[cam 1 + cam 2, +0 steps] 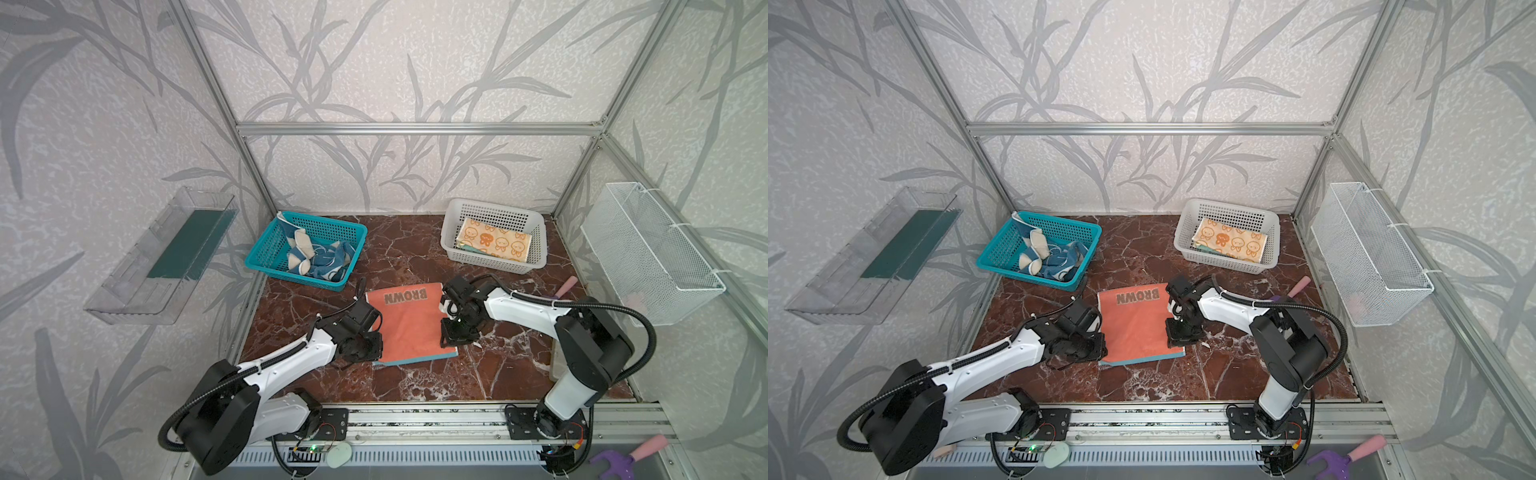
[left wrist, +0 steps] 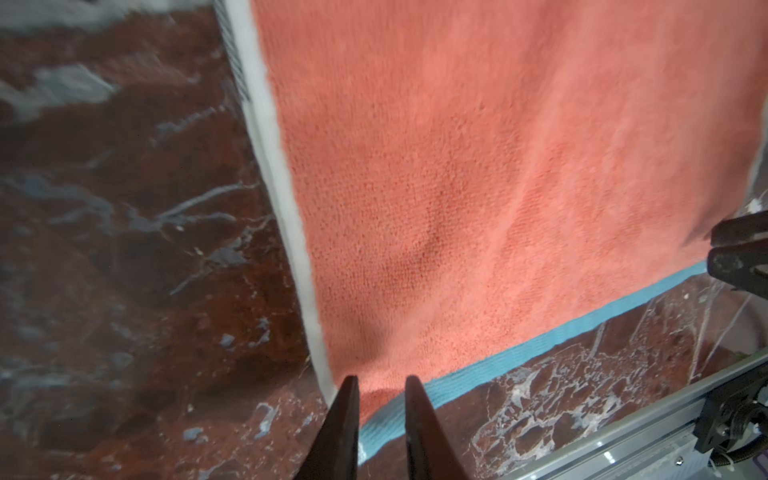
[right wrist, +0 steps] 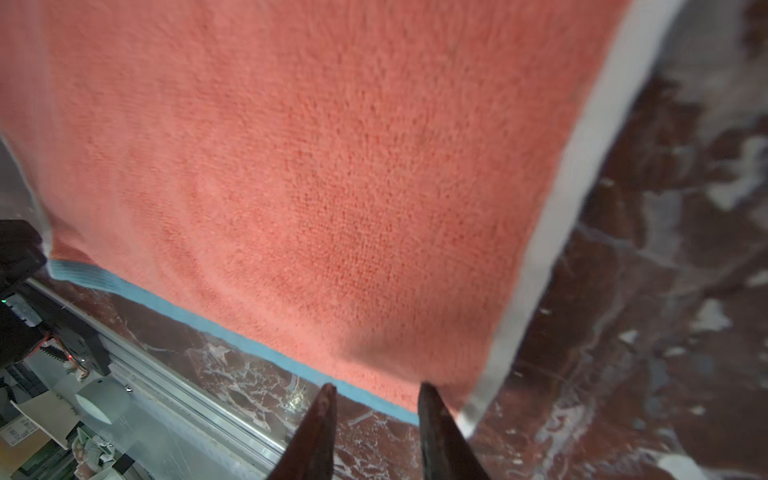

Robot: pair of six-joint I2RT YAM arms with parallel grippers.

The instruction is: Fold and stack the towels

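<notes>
— Lying flat, is it? Where is the coral towel (image 1: 409, 328)?

— Flat on the marble table (image 1: 415, 257), mid-way between the two arms. Its long axis runs from the front rail (image 1: 415, 409) toward the back wall. It is a little skewed, with the near end sitting slightly further right in both top views.

— Which end points away?

— The end with the BROWN lettering (image 1: 405, 296), which reads upside down in a top view. The short edge with the blue hem (image 2: 540, 345) faces the front rail.

— And the left gripper (image 2: 380, 380)?

— At the near left corner. Its fingers (image 2: 343, 415) stand a narrow gap apart, and the corner's coral cloth and hem fill that gap. The wrist view is blurred, so I cannot tell whether they pinch the cloth or only sit over it.

— The right gripper (image 3: 374, 386)?

— At the near right corner, jaws clearly wider. One finger sits over bare table just off the hem, the other over the cloth beside the white side edge. The jaws are apart with nothing clamped between them.

— Other towels?

— A blue-and-cream towel (image 1: 320, 262) lies crumpled in the teal basket (image 1: 266, 249) at back left. A cream towel (image 1: 494, 241) with orange figures lies folded in the white basket (image 1: 451, 232) at back right.
</notes>
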